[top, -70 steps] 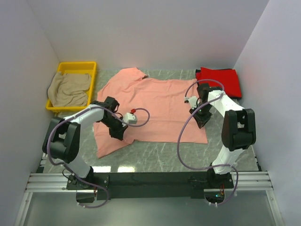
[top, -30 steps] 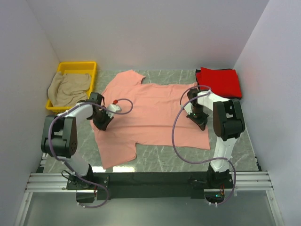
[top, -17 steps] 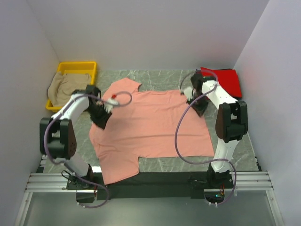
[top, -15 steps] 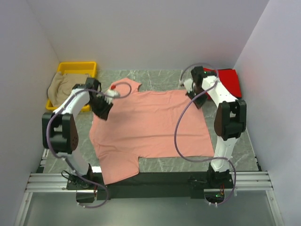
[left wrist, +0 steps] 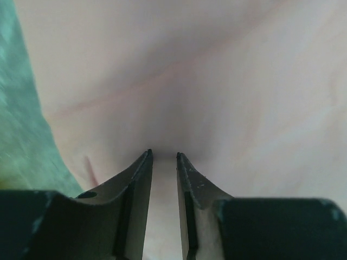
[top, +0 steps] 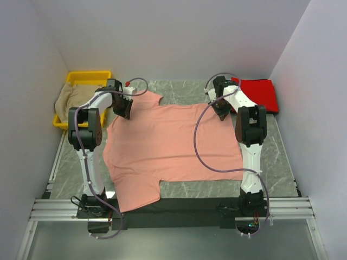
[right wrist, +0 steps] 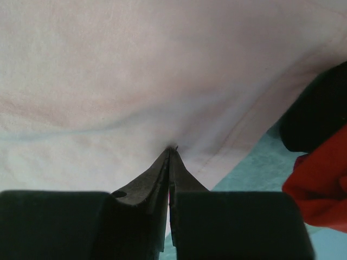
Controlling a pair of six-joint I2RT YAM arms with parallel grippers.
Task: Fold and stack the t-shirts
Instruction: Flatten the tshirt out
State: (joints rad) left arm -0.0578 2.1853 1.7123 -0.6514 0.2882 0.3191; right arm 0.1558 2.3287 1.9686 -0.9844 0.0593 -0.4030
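The salmon-pink t-shirt (top: 173, 141) lies spread flat on the table, its near left sleeve hanging over the near edge. My left gripper (top: 123, 108) is at its far left shoulder. In the left wrist view the left gripper (left wrist: 163, 155) has its jaws a little apart, tips down on the pink cloth (left wrist: 217, 81). My right gripper (top: 219, 108) is at the far right corner. In the right wrist view the right gripper (right wrist: 172, 148) is shut, pinching the pink cloth (right wrist: 108, 70). The bright red t-shirt (top: 257, 93) lies folded at the far right. The beige-tan t-shirt (top: 73, 100) sits in the bin.
The yellow plastic bin (top: 89, 74) stands at the far left. The grey marble table (top: 276, 157) shows right of the pink shirt. White walls close in three sides. The red shirt (right wrist: 320, 189) is just right of my right gripper.
Both grippers have pulled the pink shirt toward the near side. Both arms are now stretched out far. The left jaws now stand slightly apart.
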